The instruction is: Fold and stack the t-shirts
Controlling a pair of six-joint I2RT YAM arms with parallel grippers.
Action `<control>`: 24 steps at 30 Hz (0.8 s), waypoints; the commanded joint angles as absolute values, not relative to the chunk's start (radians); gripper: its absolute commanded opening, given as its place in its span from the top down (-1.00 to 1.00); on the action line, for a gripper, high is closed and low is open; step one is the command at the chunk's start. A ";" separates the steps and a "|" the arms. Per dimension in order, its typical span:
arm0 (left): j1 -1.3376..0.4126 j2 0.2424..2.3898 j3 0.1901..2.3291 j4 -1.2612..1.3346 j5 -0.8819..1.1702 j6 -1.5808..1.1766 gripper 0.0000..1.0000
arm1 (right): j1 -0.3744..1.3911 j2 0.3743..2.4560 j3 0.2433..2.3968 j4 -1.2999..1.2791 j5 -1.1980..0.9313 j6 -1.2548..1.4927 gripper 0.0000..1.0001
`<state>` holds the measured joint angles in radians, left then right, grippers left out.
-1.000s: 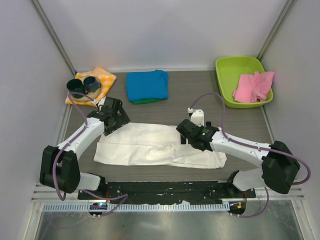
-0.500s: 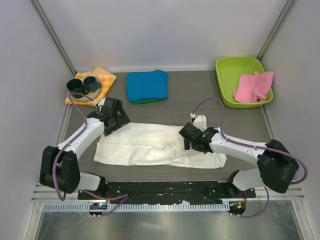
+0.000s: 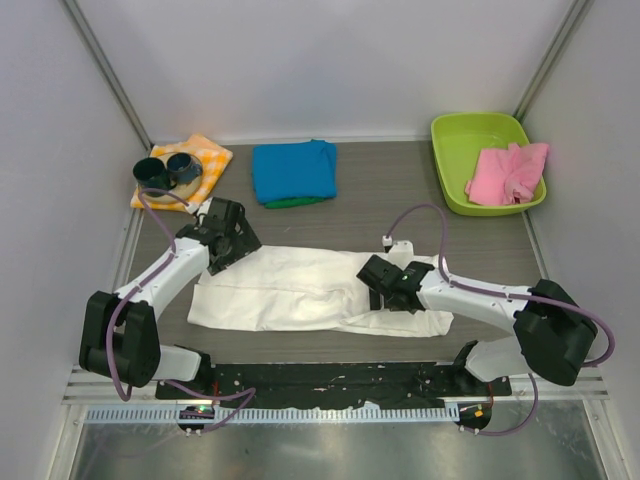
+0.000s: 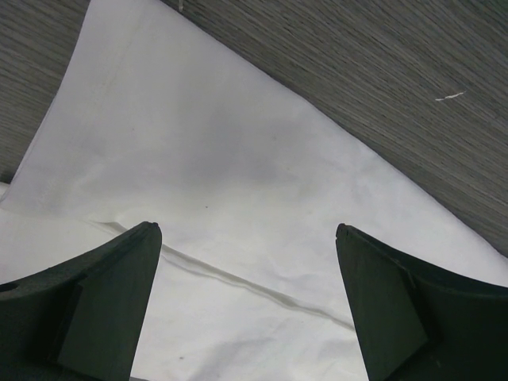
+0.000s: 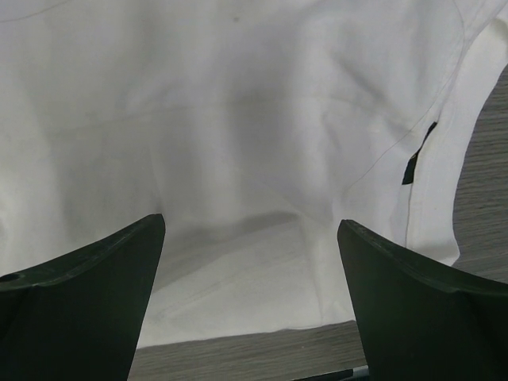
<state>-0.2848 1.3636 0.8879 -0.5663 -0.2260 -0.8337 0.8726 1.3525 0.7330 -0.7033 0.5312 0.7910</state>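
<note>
The white t-shirt point(image 3: 300, 290) lies folded into a long band across the middle of the table; no print shows. It fills the left wrist view point(image 4: 238, 159) and the right wrist view point(image 5: 238, 119). A folded turquoise-blue t-shirt point(image 3: 293, 170) lies at the back on a green one point(image 3: 298, 203), of which only an edge shows. My left gripper point(image 3: 232, 243) point(image 4: 246, 230) is open just over the shirt's far left corner, holding nothing. My right gripper point(image 3: 385, 285) point(image 5: 251, 222) is open over the shirt's right part near its front edge, holding nothing.
An orange-and-white checked cloth point(image 3: 207, 155) with two dark round cups point(image 3: 165, 170) on it lies at the back left. A lime green tub point(image 3: 441, 160) holding a pink cloth point(image 3: 510, 170) stands at the back right. Grey walls close in both sides.
My right gripper has moved toward the table's near edge, lower over the white shirt's right part. The left gripper has barely shifted. The shirt lies as before.
</note>
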 commanded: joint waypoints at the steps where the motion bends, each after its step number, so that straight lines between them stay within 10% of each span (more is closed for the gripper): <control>1: -0.281 1.338 0.881 -0.520 -0.218 -0.839 -0.93 | 0.914 1.344 0.727 -0.744 0.538 0.850 -0.94; 24: -0.281 1.270 0.822 -0.477 -0.187 -0.844 -0.93 | 1.252 1.143 0.810 -1.115 0.646 1.279 -0.91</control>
<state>-0.2848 1.3121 0.8253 -0.5175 -0.1963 -0.8349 1.2343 1.2098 0.7395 -1.0431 0.5526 1.1740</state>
